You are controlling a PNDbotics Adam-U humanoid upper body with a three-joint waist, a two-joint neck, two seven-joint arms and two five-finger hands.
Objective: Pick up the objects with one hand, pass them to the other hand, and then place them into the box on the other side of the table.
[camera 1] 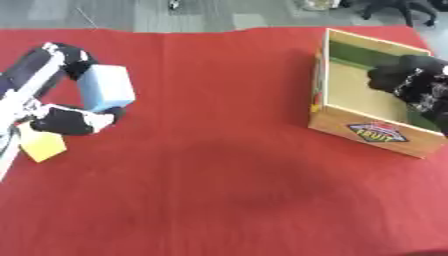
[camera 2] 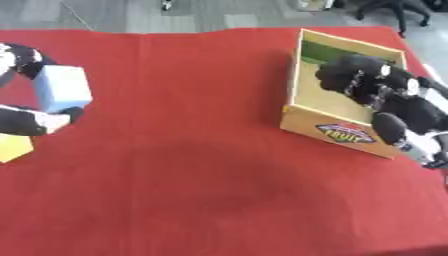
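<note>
Pale blue block (camera 1: 107,87), yellow block (camera 1: 41,145), red tablecloth (camera 1: 210,150)

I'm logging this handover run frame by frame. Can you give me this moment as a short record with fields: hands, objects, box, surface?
left hand: at the table's left edge, fingers and thumb curled round the light blue block
right hand: over the box, fingers curled, nothing seen in it
light blue block: held in the left hand, tilted
yellow block: on the cloth beside the left hand, at the left edge
box: wooden, open top, on the table's right side, fruit label on its front wall
box contents: cannot tell, partly hidden by the right hand
surface: red cloth
</note>
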